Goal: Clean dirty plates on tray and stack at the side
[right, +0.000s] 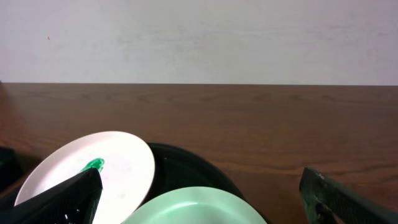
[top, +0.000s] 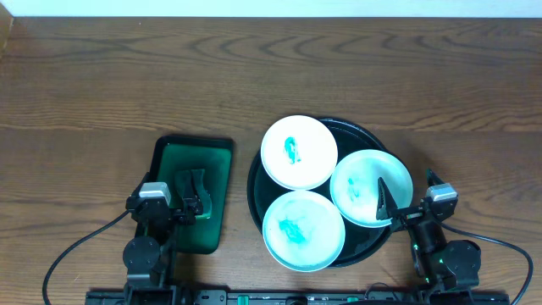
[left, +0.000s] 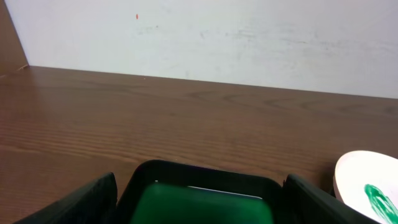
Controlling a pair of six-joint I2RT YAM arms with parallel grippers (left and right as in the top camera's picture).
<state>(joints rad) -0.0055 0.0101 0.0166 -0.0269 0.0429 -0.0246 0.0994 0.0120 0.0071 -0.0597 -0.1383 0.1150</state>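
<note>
Three white plates with turquoise smears lie on the round black tray: one at the back, one at the front, one at the right. My right gripper is open at the tray's right edge, one finger over the right plate, the other beyond the rim. In the right wrist view the right plate lies between the open fingers, the back plate to the left. My left gripper is open and empty over the green tray.
A smaller rectangular green tray with a dark rim lies left of the black tray; it also shows in the left wrist view. Bare wood-grain tabletop stretches across the back and left. A white wall stands behind the table.
</note>
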